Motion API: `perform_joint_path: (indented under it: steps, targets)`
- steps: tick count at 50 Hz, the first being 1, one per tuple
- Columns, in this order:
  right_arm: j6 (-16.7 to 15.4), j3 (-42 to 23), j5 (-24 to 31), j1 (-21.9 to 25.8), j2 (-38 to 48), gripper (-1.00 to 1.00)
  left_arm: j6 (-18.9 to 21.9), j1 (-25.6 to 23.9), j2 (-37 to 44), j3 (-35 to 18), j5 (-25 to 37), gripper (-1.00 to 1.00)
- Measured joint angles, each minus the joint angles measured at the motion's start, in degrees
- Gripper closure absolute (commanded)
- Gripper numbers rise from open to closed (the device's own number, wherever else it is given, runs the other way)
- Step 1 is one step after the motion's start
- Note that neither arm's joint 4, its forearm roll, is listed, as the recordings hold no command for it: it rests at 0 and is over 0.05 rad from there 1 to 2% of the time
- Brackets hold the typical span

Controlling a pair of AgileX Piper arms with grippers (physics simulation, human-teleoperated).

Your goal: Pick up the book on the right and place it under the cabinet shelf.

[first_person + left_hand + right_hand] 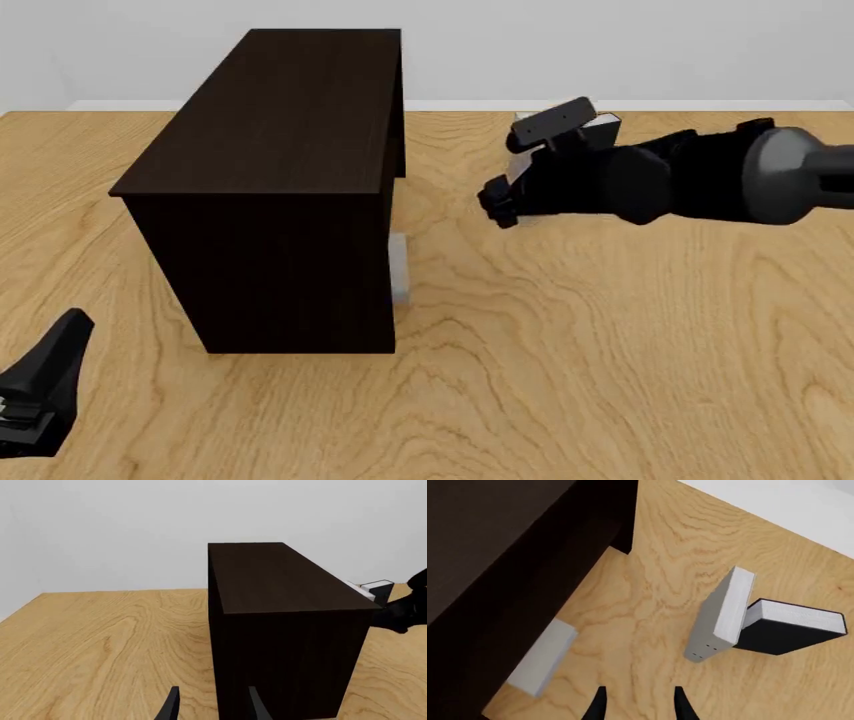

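Right wrist view showed the book standing on edge on the table, well to the right of the cabinet shelf and apart from it. It was plain light grey, and the only marks on it were two tiny dark dots low on one edge, too small to read as writing. Just beside it, seemingly touching at one corner, lay a black-covered book with white pages. A narrow grey slab rested close against the foot of the cabinet shelf, also seen in the front view. The right gripper hung above the bare wood between the slab and the book, its fingers spread and nothing between them; in the front view the right gripper sat just right of the cabinet shelf. The left gripper hovered low at the near left, its fingers likewise parted and holding nothing in the left wrist view. The table was pale wood with a strong wavy grain, and behind it stood a plain whitish wall.
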Motion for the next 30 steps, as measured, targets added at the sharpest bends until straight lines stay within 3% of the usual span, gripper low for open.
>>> perform_joint_path:
  steps: [30]
  targets:
    - [-3.7, 12.8, 1.2, -4.8, -27.5, -1.0, 0.1, 0.0, 0.1, -0.1, -0.3, -1.0]
